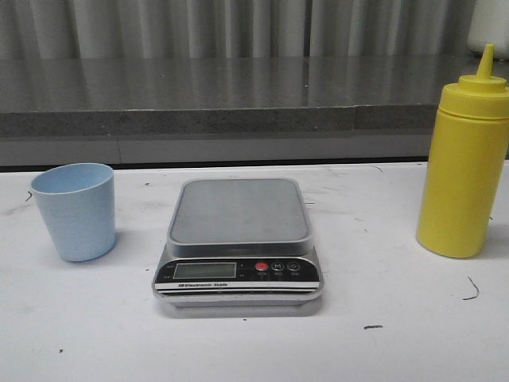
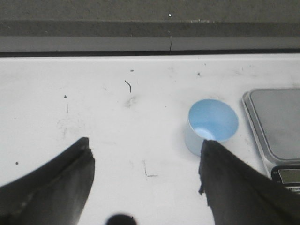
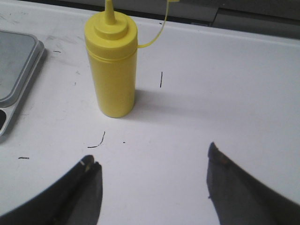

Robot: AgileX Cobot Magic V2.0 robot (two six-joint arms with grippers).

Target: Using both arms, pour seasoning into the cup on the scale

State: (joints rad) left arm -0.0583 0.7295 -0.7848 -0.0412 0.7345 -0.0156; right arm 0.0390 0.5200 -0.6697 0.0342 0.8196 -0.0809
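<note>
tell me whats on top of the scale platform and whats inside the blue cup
Nothing sits on the scale; its steel platform is bare. The cup stands on the table beside it, and the left wrist view shows a pale blue, empty-looking inside, though a finger hides its near rim.

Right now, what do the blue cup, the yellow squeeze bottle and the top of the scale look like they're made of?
Blue cup: likely matte plastic, with an even pale colour and a thin rim. Yellow squeeze bottle: probably soft, slightly glossy plastic, with a moulded nozzle and screw cap. Scale: the platform looks like brushed grey steel with a dull sheen; the front panel looks like black plastic.
</note>
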